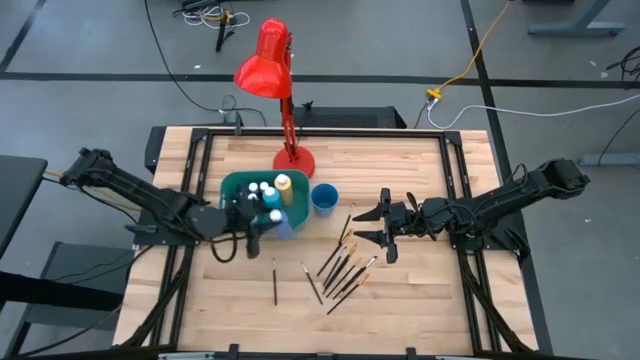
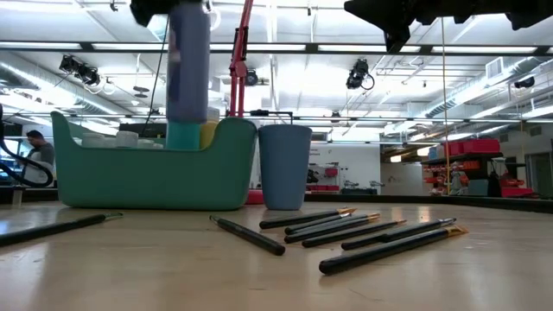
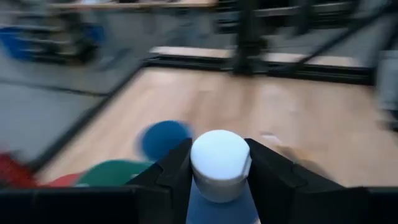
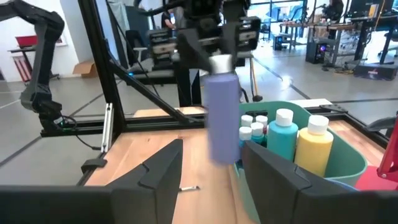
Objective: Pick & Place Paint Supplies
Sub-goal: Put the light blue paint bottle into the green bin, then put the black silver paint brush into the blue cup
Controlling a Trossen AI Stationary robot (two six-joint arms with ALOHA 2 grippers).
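A lavender paint bottle (image 1: 281, 224) with a white cap hangs upright from my left gripper (image 1: 258, 218), over the near right corner of the teal bin (image 1: 232, 182). In the low view, the bottle (image 2: 188, 65) has its lower end about level with the bin's rim. Inside the bin stand a yellow bottle (image 4: 314, 144), a teal bottle (image 4: 283, 134) and smaller white-capped ones. Several dark-handled brushes (image 1: 345, 268) lie flat on the table. My right gripper (image 1: 362, 227) hovers open above the brushes, touching nothing. My left gripper pinches the lavender bottle's white cap (image 3: 219, 163) between its two fingers (image 3: 177, 168), one on each side. The fingers reach in nearly sideways at the bottle's top end (image 4: 219, 63). The bottle hangs upright below them, lifted clear of the table.
A small blue cup (image 1: 324, 198) stands just right of the bin. The red desk lamp (image 1: 270, 60) has its base (image 1: 294, 160) behind the bin. Single brushes (image 1: 275, 282) lie nearer the table's near edge. Black frame rails (image 1: 455, 180) border the wooden table.
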